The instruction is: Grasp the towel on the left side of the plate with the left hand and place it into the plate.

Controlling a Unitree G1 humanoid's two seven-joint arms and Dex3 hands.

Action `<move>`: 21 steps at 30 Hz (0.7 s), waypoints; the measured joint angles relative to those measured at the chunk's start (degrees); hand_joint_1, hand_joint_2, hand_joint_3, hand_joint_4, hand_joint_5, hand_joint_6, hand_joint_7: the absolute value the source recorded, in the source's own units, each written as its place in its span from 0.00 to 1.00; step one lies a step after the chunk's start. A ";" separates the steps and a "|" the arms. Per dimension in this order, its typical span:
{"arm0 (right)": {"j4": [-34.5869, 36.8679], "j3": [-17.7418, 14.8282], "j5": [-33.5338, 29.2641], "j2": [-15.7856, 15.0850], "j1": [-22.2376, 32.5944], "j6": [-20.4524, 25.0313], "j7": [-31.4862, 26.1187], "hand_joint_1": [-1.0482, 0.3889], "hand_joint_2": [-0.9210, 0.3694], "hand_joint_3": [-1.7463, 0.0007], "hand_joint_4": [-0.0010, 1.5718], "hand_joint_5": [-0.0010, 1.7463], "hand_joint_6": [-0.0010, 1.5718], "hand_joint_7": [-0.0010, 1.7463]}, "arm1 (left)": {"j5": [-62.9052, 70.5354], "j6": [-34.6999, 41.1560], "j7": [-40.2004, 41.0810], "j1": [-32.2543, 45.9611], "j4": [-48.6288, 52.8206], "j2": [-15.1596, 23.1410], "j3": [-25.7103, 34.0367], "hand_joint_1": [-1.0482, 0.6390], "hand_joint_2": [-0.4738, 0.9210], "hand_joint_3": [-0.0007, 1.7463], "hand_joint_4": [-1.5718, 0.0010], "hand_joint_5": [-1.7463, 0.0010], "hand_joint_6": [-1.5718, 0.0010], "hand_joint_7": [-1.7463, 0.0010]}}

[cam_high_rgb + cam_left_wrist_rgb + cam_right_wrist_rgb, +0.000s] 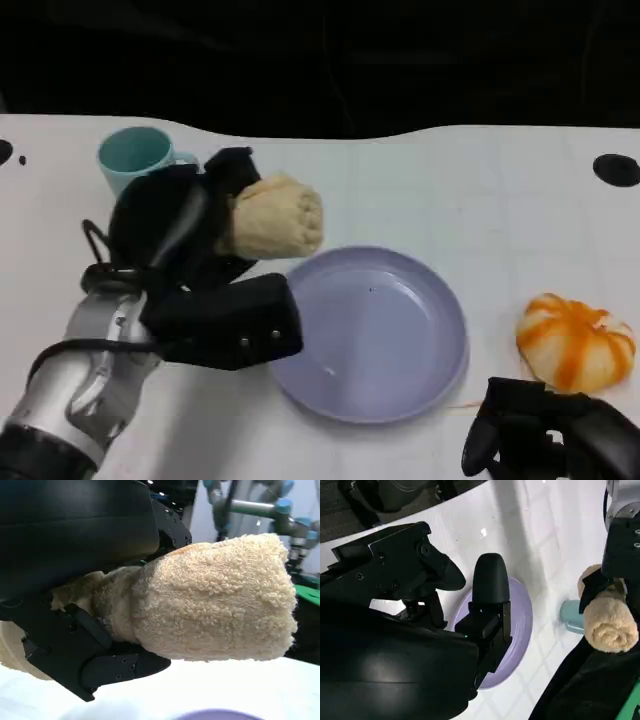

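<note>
I see my left hand (190, 250) clamped around the rolled cream terry-cloth towel (272, 217), lifted off the white surface (470, 190), with the free end of the roll sticking out toward the round lavender plastic plate (400, 385). In the head view the towel sits just beside the plate's far-left rim, not yet over its middle. From the left wrist view I get the looped pile of the towel (215, 600) up close, with black fingers (110, 667) wrapped beneath it and the shell of the hand above; a sliver of the plate's edge (217, 714) shows below the roll. The right wrist view catches the same towel (610, 615) from the far side, held in the air by the left hand (620, 555), with a pale teal ceramic mug (570, 617) standing on the surface just beside it. In the head view that mug (135, 157) stands behind the left hand, near the far edge. My right hand (545, 430) hovers at the near right corner, holding nothing; its fingers (490, 580) look spread apart over the surface. Just beyond it lies a soft white-and-orange striped pumpkin-shaped toy (575, 340), to the right of the plate and apart from it
</note>
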 measured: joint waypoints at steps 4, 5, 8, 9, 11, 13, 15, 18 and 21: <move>-0.65 -0.02 0.00 0.00 0.26 0.02 0.03 0.70 0.22 0.40 0.46 1.00 0.41 0.84 | 0.76 1.60 -2.80 -0.17 -1.97 -2.66 -1.81 0.50 0.67 0.59 0.41 0.00 0.57 0.00; -0.81 -0.02 -0.02 -0.01 0.33 0.02 0.04 0.69 0.23 0.40 0.46 1.00 0.41 0.84 | 0.90 1.98 -3.16 -0.19 -1.97 -3.48 -2.27 0.51 0.64 0.63 0.41 0.00 0.56 0.00; -1.06 -0.07 -0.01 -0.01 0.61 0.00 0.14 0.70 0.23 0.39 0.47 1.00 0.41 0.84 | 1.05 2.37 -3.48 -0.41 -1.50 -5.90 -3.73 0.51 0.62 0.65 0.41 0.00 0.56 0.00; -1.06 -0.10 -0.01 -0.02 0.67 -0.04 0.17 0.70 0.23 0.39 0.47 1.00 0.41 0.84 | 1.08 2.34 -3.53 -0.66 -1.01 -6.60 -4.18 0.51 0.62 0.66 0.41 0.00 0.56 0.00; -1.07 -0.13 -0.01 -0.02 0.78 -0.17 0.22 0.70 0.23 0.39 0.47 1.00 0.41 0.84 | 1.00 2.29 -3.91 -1.44 0.33 -7.75 -4.89 0.51 0.63 0.66 0.40 0.00 0.55 0.00; -1.11 -0.15 0.02 -0.02 0.83 -0.18 0.23 0.71 0.22 0.38 0.46 1.00 0.41 0.84 | 0.88 2.25 -3.97 -2.13 1.51 -8.59 -5.48 0.51 0.64 0.67 0.40 0.00 0.55 0.00; -1.26 -0.18 0.05 -0.02 0.89 -0.18 0.23 0.71 0.22 0.38 0.46 1.00 0.41 0.84 | 0.77 2.27 -5.18 -2.73 2.36 -9.29 -5.96 0.51 0.66 0.65 0.41 0.00 0.56 0.00; -1.35 -0.19 0.14 -0.02 0.88 -0.15 0.23 0.71 0.22 0.38 0.46 1.00 0.41 0.84 | 0.89 2.68 -7.11 -2.84 2.90 -10.30 -6.86 0.51 0.66 0.60 0.41 0.00 0.56 0.01; -1.46 -0.20 0.21 -0.02 0.84 0.22 0.22 0.71 0.22 0.38 0.46 1.00 0.41 0.84 | 1.41 3.06 -7.53 -3.21 3.94 -11.32 -7.96 0.50 0.70 0.53 0.44 0.00 0.50 0.27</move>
